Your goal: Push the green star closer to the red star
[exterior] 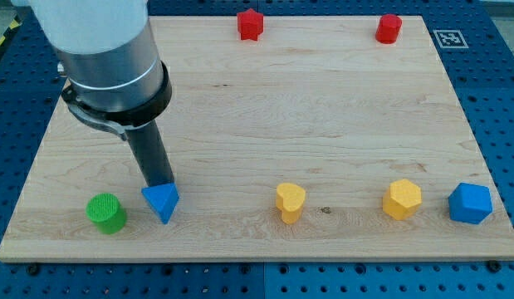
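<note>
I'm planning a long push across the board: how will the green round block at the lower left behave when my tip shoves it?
The green round block stands squat on a flat end, so it should slide rather than tip. Its curved side may let it veer off my tip, now at the blue triangle, unless pushed centrally.
</note>
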{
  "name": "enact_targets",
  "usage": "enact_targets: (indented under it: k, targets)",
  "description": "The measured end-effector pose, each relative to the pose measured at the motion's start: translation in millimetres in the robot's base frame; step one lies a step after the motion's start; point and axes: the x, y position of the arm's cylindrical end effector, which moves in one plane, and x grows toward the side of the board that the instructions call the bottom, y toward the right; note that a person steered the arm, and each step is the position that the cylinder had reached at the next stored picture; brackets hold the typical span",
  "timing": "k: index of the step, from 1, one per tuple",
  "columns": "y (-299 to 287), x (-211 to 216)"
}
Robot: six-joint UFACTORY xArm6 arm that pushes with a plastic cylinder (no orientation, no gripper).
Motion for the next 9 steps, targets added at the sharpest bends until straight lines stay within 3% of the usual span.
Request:
enact_targets:
  k: [1, 2, 5, 6, 9]
  targets:
    - [3, -11]
    - [0, -49]
    - [-121, -231]
    - [-133, -295]
    - [-133, -344]
